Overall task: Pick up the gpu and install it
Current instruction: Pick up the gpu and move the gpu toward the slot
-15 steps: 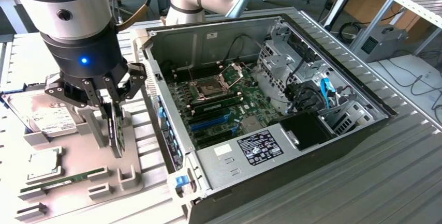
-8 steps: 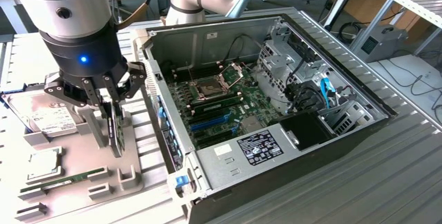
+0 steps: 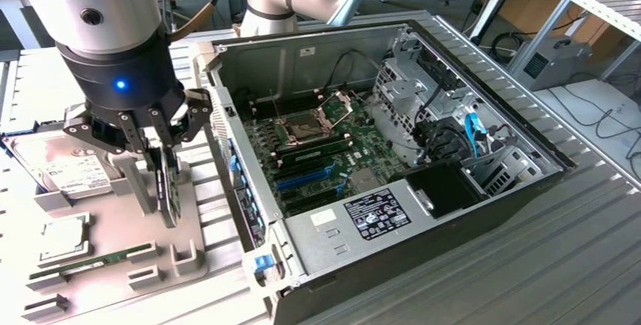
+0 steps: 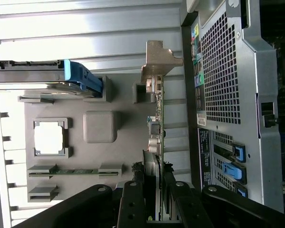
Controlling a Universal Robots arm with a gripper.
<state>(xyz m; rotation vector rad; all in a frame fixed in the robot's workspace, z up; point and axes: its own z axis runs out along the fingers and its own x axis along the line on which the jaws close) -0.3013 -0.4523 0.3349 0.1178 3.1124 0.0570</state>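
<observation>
1. The ribbed tabletop [image 3: 521, 265] carries the open case [image 3: 290, 62] and, just beside it on the exterior view's left, the grey tray [image 3: 120, 224]
2. The case lies on its side with the board [image 3: 331, 137] exposed. No card stands in its blue slots [image 3: 300, 179], so the install is not yet done
3. The tool [image 3: 164, 161] hangs over the tray, outside the case wall, clenched on the gpu [image 3: 167, 197] with one jaw on each face of the card. By my reading the pick-up step is in hand, with the grasp made and the card not yet at the case
4. The gpu stands upright on edge, its upper part between the jaws and the rest reaching down to the tray. I cannot tell whether its lower edge sits in the tray's holder or hangs clear of it
5. The silver bracket [image 4: 156, 64] caps the end of the card away from the jaws
6. Getting the gpu into the case calls for a straight lift, a steady upright hold over the case wall, and its lower edge lined up with a slot
</observation>
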